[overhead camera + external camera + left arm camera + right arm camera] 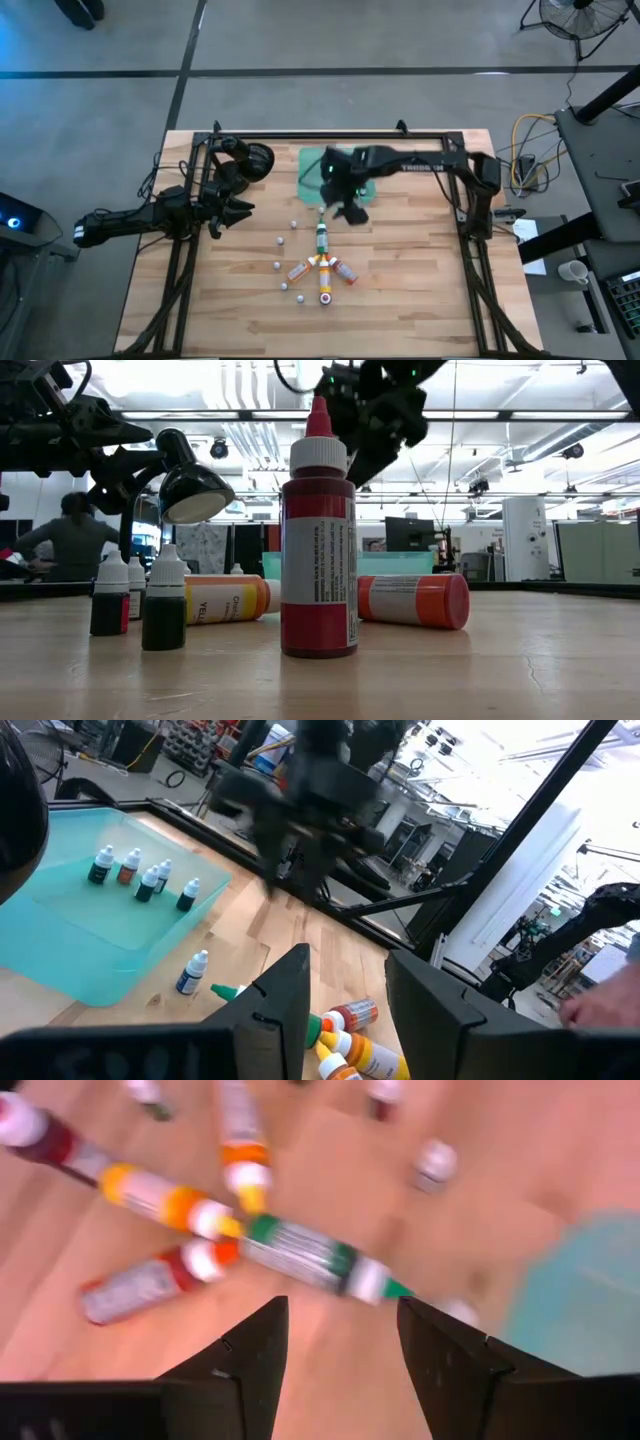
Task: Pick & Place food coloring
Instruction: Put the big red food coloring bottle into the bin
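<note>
The food coloring bottles lie clustered near the middle of the wooden tabletop (400, 300): a green bottle (321, 238) lying lengthwise, and just beyond its base a fan of three — an orange-capped one (298, 270), a yellow-orange one (325, 288) and a red-orange one (345, 272) — whose tips meet at one spot. In the low view a red bottle (319, 540) stands upright at the front, with an orange bottle (415, 600) lying on its side behind it and small dark dropper bottles (164, 605) standing to one side. Small white-capped dropper bottles (281, 241) are scattered on the wood beside the cluster, well apart from each other. A translucent green tray (312, 170) sits farther back on the tabletop; the left wrist view shows several little dropper bottles (147, 880) standing inside it. The right hand (345, 208) hangs over the near edge of the tray, just above the green bottle's tip, its fingers (450, 1355) spread apart and empty — nothing lies between them. The left hand (232, 212) waits off to the side, near a black desk lamp (255, 160), fingers (285, 990) parted with nothing in them.
</note>
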